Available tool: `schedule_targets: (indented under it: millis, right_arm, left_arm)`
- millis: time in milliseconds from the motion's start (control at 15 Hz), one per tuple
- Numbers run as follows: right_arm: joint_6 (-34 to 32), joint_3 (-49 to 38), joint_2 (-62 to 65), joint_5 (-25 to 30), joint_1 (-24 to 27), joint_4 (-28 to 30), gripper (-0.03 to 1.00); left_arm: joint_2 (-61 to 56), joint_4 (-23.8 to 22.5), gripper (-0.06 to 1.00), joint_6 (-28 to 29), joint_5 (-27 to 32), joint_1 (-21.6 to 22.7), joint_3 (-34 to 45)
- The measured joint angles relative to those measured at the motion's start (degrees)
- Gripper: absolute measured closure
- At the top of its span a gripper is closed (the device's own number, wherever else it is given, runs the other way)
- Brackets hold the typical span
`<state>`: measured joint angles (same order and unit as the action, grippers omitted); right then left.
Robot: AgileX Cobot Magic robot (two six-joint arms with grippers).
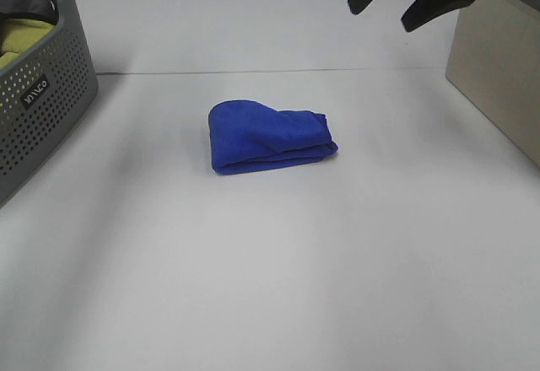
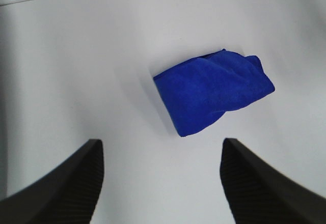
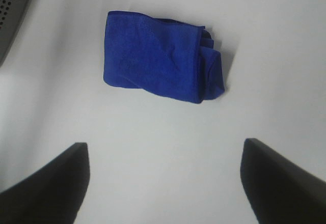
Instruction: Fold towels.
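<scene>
A royal-blue towel [image 1: 270,137] lies folded into a compact bundle mid-table [image 1: 270,287], apparently finished, so the left gripper [image 2: 160,183] and right gripper [image 3: 165,183] hang high above it, jaws spread wide, holding nothing.

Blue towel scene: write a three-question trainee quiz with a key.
1. True or false: the blue towel is spread flat.
2. Which gripper touches the towel: A left gripper, B right gripper, C neither?
3. What holds the yellow-green cloth?
Key: 1 false, it lies folded in a bundle on the table. 2 C, both are open and clear of it. 3 the grey basket.
</scene>
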<state>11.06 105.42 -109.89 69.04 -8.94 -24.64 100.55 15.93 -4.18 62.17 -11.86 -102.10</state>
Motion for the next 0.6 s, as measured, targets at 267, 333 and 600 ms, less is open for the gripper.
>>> schedule_targets:
  millis: [267, 333, 600]
  right_arm:
    - [-0.1, -17.2, 19.2, 0.1, 0.0, 2.5, 0.2]
    - [-0.1, -22.0, 24.2, 0.1, 0.0, 2.5, 0.2]
    - [-0.2, -44.6, 48.7, -1.5, 0.0, 4.9, 0.2]
  left_arm:
    - [-20.9, -1.9, 0.31, 0.3, -0.3, 0.0, 19.4]
    - [-26.8, -1.9, 0.31, 0.1, -0.3, 0.0, 24.8]
    - [-50.8, -2.1, 0.31, -1.8, 0.1, 0.0, 47.6]
